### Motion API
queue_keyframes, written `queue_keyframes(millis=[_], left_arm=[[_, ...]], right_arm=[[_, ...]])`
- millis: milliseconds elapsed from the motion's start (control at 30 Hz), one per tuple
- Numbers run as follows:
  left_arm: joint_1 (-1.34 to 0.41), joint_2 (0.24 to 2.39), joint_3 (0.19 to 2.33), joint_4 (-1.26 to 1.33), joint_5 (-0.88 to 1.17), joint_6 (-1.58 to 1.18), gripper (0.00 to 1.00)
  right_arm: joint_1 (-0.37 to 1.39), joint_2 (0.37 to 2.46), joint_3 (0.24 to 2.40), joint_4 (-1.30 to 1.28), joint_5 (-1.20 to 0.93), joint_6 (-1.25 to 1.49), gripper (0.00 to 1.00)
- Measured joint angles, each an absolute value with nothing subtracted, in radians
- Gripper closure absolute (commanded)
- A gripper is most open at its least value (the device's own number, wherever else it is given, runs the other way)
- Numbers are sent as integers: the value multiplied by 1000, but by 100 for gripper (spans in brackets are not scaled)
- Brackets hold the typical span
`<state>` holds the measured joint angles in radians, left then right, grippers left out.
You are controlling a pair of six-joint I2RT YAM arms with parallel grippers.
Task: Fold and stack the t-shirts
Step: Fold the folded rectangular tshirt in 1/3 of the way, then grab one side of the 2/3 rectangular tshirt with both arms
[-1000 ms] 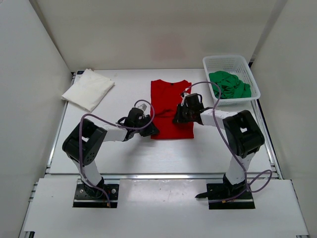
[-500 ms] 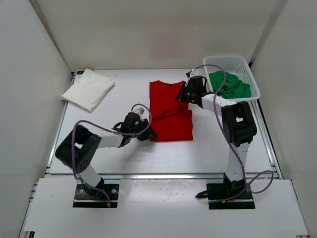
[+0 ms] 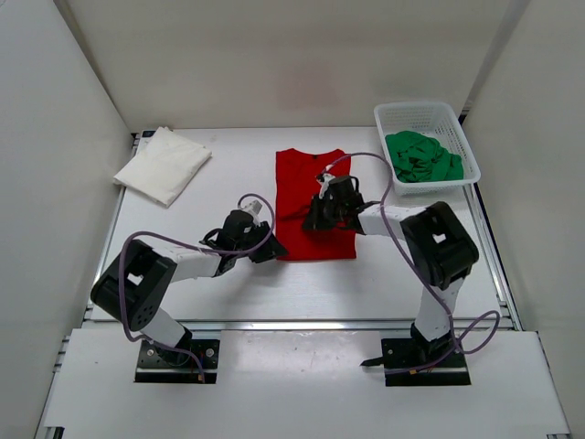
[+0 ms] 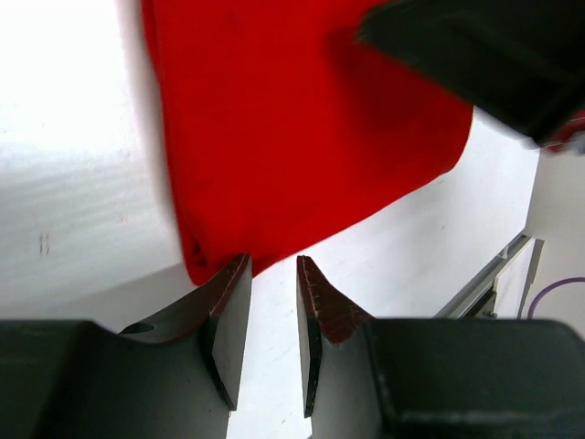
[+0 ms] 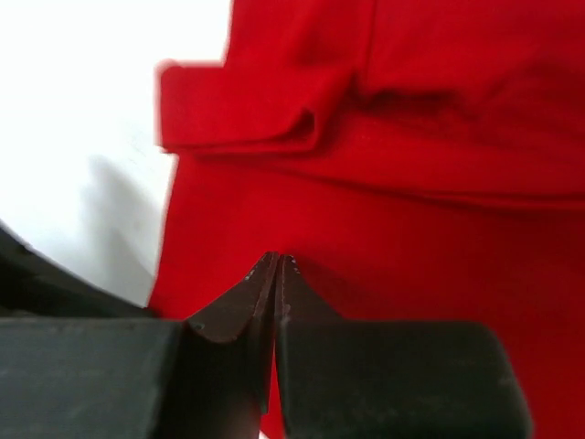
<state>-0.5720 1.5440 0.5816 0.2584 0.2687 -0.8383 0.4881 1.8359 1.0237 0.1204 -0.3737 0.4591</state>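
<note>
The red t-shirt (image 3: pixel 315 197) lies flat mid-table, with one sleeve folded inward (image 5: pixel 247 114). My left gripper (image 3: pixel 270 249) sits low at its near left corner, open by a narrow gap with only bare table between the fingers; the red hem (image 4: pixel 302 128) lies just past the fingertips (image 4: pixel 233 274). My right gripper (image 3: pixel 315 219) rests over the shirt's left half, shut, its tips (image 5: pixel 277 261) pressed together with no cloth seen between them. The white t-shirt (image 3: pixel 163 165) lies folded at the back left. The green t-shirt (image 3: pixel 422 157) is bunched up in the basket.
A white lattice basket (image 3: pixel 428 114) stands at the back right corner. White walls close in the table on three sides. The right arm's black body (image 4: pixel 475 55) hangs over the shirt's far side in the left wrist view.
My right gripper swung out to the shirt's far right edge, then came back down over its left half. The left gripper slid slightly nearer along the shirt's left corner, jaws unchanged.
</note>
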Motion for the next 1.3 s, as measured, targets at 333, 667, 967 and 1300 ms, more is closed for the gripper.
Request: queue_keyframes(millis=[333,667,967,1300], left_arm=[[-564,1545,530,266,271,-839,63],[-530,1489,505,237,270,-822,51],[-459,1481,504,208,256,-789,45],[-456,1505,510,239,265,-787,42]], right_arm=[[456,2062,1262,139,-439,496,100],[321,2041,1232,244,-489,604,100],[326,1457,646,272,-363,606,99],[281,1433,416,298,-352,606,99]])
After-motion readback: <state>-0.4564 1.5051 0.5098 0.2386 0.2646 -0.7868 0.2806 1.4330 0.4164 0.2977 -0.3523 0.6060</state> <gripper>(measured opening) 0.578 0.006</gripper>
